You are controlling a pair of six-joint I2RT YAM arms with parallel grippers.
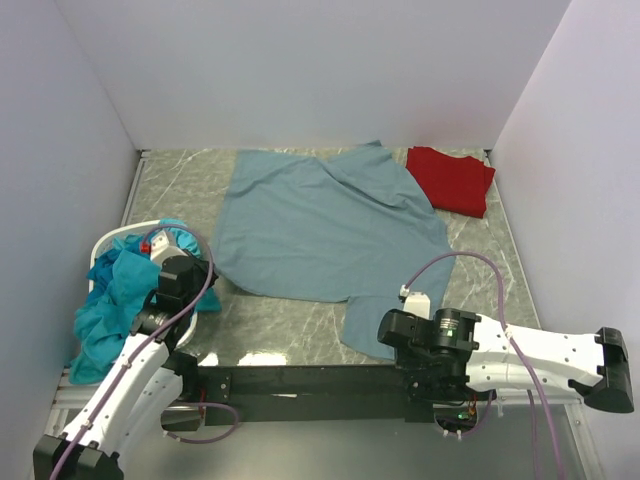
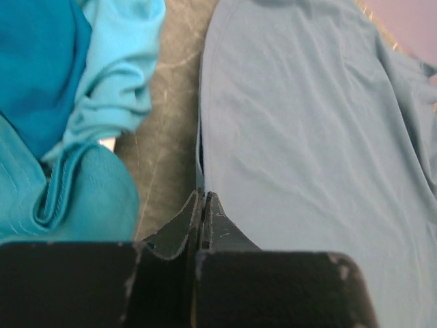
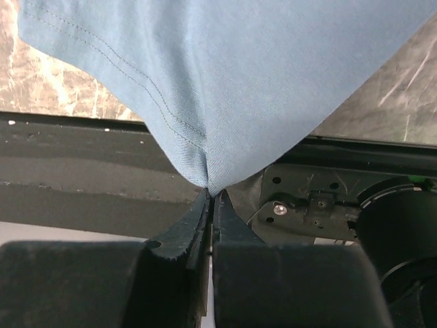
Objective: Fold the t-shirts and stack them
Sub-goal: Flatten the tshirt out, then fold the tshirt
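One slate-blue t-shirt lies spread and creased across the middle of a marble-patterned table, held by both of the two robot arms bolted at the near edge. The right arm lies low along the near edge and reaches leftward. The right gripper is clamped on the shirt's near corner, so the double-stitched hem rises in a peak above the black mounting rail. The left arm rises from the near left corner toward the shirt's left edge. There the left gripper is pressed closed, seemingly pinching the hem. A heap of teal t-shirts spills from one white basket at the left. At least two shades show, but their number cannot be told. One red t-shirt sits folded in the far right corner, just beside the slate-blue shirt.
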